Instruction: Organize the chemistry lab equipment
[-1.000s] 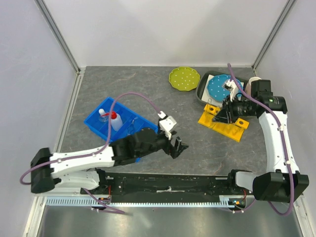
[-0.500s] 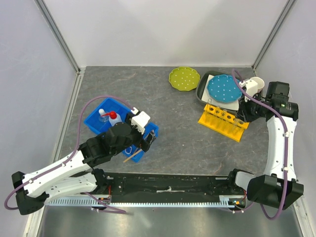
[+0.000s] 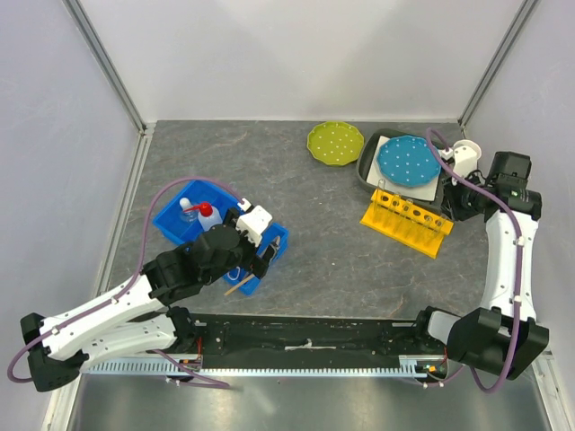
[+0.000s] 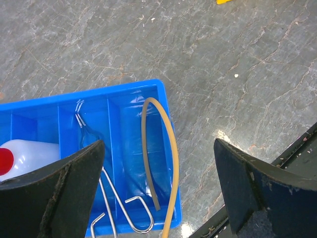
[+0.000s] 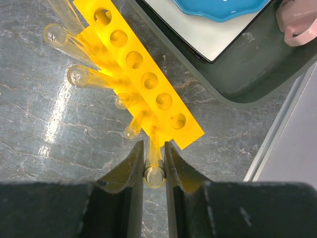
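Note:
A blue tray (image 3: 176, 226) holds the squeeze bottle with a red cap (image 3: 209, 219) and the small flask (image 3: 187, 207). My left gripper (image 3: 266, 252) hangs open and empty over the tray's right end. In the left wrist view my gripper (image 4: 156, 198) has its jaws wide apart above the tan rubber tube (image 4: 175, 163), the wire tongs (image 4: 134, 198) and the bottle (image 4: 27, 154) in the tray (image 4: 124, 88). My right gripper (image 3: 455, 199) is at the right end of the yellow rack (image 3: 406, 225). It (image 5: 154, 153) is shut on a glass tube (image 5: 154, 176) over the rack (image 5: 143, 69).
Several glass tubes (image 5: 79, 76) stand in the rack. Behind it a dark tray (image 3: 367, 171) carries a blue dotted plate (image 3: 409, 160). A green dotted plate (image 3: 334, 142) lies to its left and a pink cup (image 3: 464, 151) to its right. Walls close in on three sides.
My left gripper swung left from the table's middle to over the blue tray, where the tan tube now lies. My right gripper moved to the rack's right end.

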`<control>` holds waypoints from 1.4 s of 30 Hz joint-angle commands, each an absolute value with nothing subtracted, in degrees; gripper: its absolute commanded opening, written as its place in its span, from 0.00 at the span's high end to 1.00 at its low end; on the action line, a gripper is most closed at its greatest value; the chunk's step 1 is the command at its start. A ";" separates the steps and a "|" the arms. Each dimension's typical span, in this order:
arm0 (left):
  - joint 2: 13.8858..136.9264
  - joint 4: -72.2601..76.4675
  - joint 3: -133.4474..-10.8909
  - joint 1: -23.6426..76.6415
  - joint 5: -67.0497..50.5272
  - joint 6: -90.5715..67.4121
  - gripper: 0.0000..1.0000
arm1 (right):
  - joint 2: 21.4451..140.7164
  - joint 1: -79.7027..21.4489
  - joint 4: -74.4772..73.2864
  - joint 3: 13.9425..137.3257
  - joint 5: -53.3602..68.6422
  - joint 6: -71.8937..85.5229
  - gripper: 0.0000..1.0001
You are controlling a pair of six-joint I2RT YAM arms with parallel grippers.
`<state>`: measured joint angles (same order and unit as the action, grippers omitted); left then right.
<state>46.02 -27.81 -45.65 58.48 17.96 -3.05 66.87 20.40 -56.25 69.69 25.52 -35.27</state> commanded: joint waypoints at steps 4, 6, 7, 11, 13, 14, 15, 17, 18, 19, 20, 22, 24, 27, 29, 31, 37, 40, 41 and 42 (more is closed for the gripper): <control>46.58 -27.86 -45.53 58.45 18.72 -0.88 0.03 | 67.24 20.65 -53.26 67.59 25.93 -34.80 0.82; 46.67 -27.86 -45.44 58.45 18.63 -0.88 0.03 | 67.15 20.65 -53.18 66.98 25.75 -35.07 0.82; 46.67 -27.86 -45.44 58.45 18.63 -0.88 0.03 | 67.06 20.65 -53.09 66.80 25.75 -35.07 0.82; 46.49 -27.86 -45.44 58.54 18.63 -0.88 0.03 | 66.97 20.65 -51.95 65.05 25.84 -35.25 0.82; 46.49 -27.95 -45.44 58.45 18.63 -0.88 0.03 | 66.71 20.65 -50.89 64.08 26.36 -35.33 0.81; 46.41 -27.95 -45.35 58.45 18.63 -0.88 0.03 | 66.62 20.65 -49.76 62.94 26.89 -35.33 0.81; 46.49 -27.86 -45.35 58.45 18.72 -0.88 0.03 | 66.27 20.65 -49.14 62.32 27.07 -35.16 0.81; 46.49 -27.86 -45.35 58.45 18.72 -0.88 0.03 | 65.92 20.65 -47.12 60.13 27.33 -35.16 0.80; 46.49 -27.86 -45.35 58.53 18.72 -0.88 0.03 | 65.48 20.74 -46.41 59.33 27.51 -35.07 0.80; 46.49 -27.95 -45.35 58.54 18.72 -0.88 0.03 | 65.22 20.74 -45.71 58.63 27.86 -35.16 0.79; 46.58 -27.86 -45.35 58.45 18.72 -0.88 0.03 | 65.04 20.74 -44.66 57.14 28.12 -35.24 0.78; 46.49 -27.86 -45.26 58.45 18.72 -0.88 0.03 | 64.25 20.74 -43.51 55.82 28.74 -35.51 0.77; 46.58 -27.86 -45.26 58.53 18.63 -0.88 0.03 | 64.16 20.74 -42.45 54.32 28.92 -35.68 0.71; 46.41 -27.86 -45.26 58.54 18.37 -0.79 0.03 | 64.25 20.74 -42.54 54.05 29.09 -35.68 0.66; 46.32 -27.77 -45.26 58.45 18.11 -0.79 0.03 | 64.07 20.74 -42.63 54.32 29.27 -35.68 0.62; 46.14 -27.77 -45.18 58.45 18.19 -0.79 0.03 | 63.20 20.74 -42.98 55.19 29.09 -35.51 0.55; 43.60 -27.07 -44.74 58.45 18.72 -1.58 0.01 | 60.65 21.18 -47.45 62.90 28.48 -35.33 0.38; 41.67 -25.67 -44.48 58.01 18.81 -2.20 0.00 | 59.33 21.18 -49.74 67.92 28.74 -34.02 0.25; 40.36 -25.32 -44.30 57.83 18.81 -2.37 0.00 | 58.80 21.27 -50.53 68.98 29.00 -33.58 0.22; 39.73 -24.44 -44.47 57.05 18.63 -3.07 0.00 | 58.54 21.27 -51.06 70.04 30.14 -32.79 0.18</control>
